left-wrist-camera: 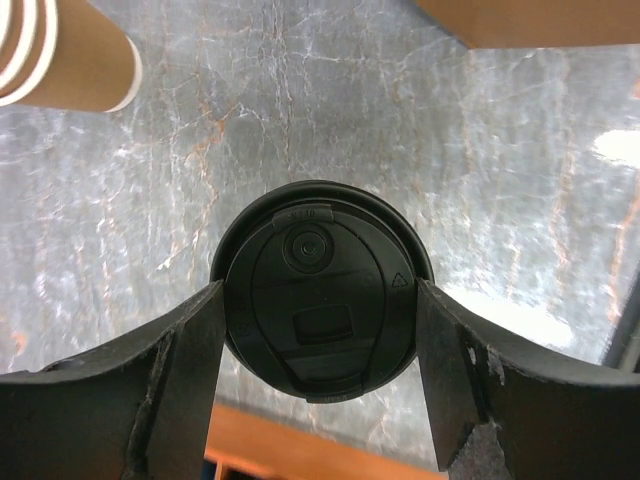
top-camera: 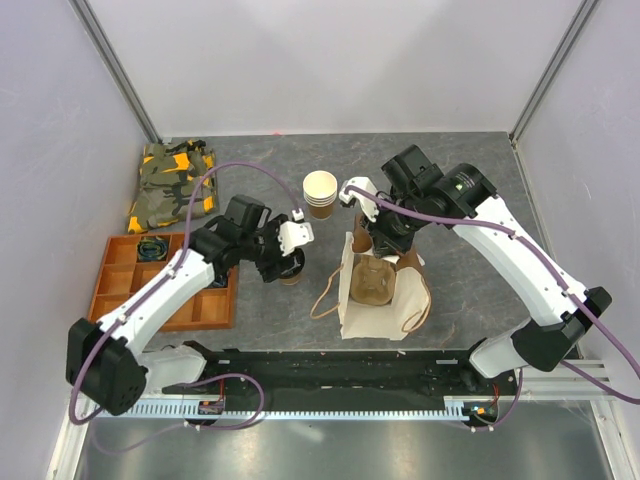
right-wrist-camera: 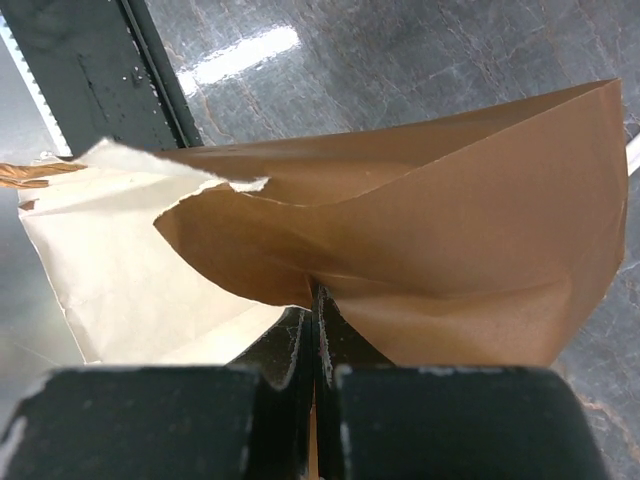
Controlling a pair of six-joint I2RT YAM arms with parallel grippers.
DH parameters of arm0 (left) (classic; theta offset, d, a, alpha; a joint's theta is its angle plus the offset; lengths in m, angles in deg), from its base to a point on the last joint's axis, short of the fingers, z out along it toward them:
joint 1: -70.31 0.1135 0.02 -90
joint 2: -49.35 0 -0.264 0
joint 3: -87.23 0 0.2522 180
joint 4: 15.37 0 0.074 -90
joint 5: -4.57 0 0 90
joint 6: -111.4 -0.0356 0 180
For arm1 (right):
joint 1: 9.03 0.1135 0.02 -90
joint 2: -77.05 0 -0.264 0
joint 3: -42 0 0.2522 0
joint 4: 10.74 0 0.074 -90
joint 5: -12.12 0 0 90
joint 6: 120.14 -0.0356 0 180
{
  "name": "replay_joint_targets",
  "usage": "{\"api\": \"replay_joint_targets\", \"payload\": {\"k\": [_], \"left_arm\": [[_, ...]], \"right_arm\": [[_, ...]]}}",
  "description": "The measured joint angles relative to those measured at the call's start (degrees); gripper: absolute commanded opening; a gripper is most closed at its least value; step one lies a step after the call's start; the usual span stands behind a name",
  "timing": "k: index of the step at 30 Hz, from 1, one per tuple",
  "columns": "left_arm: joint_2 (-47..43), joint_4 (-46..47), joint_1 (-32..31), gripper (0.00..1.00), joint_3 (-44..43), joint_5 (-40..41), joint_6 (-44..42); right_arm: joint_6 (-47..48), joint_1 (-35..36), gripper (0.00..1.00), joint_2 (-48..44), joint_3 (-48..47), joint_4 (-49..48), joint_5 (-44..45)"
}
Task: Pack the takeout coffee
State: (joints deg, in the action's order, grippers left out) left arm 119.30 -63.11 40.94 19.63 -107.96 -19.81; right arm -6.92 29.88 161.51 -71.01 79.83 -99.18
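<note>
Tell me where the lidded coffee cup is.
In the top view the coffee cup is left of centre, held between the left gripper's jaws, just left of the paper bag and nearer the arms than the cup stack.

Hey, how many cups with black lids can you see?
1. The lidded cup sits in the left tool, left of the bag. The stacked cups farther back have no lids; the bag may hide more.

Matt plastic lid, creased paper bag
</note>
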Motion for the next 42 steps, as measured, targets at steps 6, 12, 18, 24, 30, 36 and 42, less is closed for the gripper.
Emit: {"api": "replay_joint_targets", "payload": {"k": [6,12,18,24,30,36,42], "left_arm": [[-5.9,-5.8,0.0,0.52,-3.0,0.0,2.5],[-9.4,-9.9,0.0,0.52,-6.7,0.0,6.4],[-10.4,-12.6,0.0,0.52,-8.6,1.0,9.4],[-10.4,-14.8,0.0,0.52,-14.9,2.8,11.6],[-9.9,-15.8,0.0,0.52,-22.6,3.5,12.2],[-8.5,-16.5,0.0,0.52,-28.5,4.1,12.5],[-7.5,-16.9,0.0,0.53,-31.0,4.1,12.7]], "right_arm": [[-0.7,-0.7,0.0,0.0,0.0,0.0,-2.7],[-1.4,-2.2,0.0,0.0,-0.7,0.2,-6.8],[-2.1,-4.5,0.0,0.0,-1.9,0.2,-10.8],[-2.7,-6.6,0.0,0.0,-2.7,0.4,-14.6],[-3.5,-9.2,0.0,0.0,-3.5,0.5,-18.4],[-4.0,-10.2,0.0,0.0,-3.7,0.5,-21.4],[-4.2,-11.1,0.0,-0.1,-3.8,0.7,-24.2]]}}
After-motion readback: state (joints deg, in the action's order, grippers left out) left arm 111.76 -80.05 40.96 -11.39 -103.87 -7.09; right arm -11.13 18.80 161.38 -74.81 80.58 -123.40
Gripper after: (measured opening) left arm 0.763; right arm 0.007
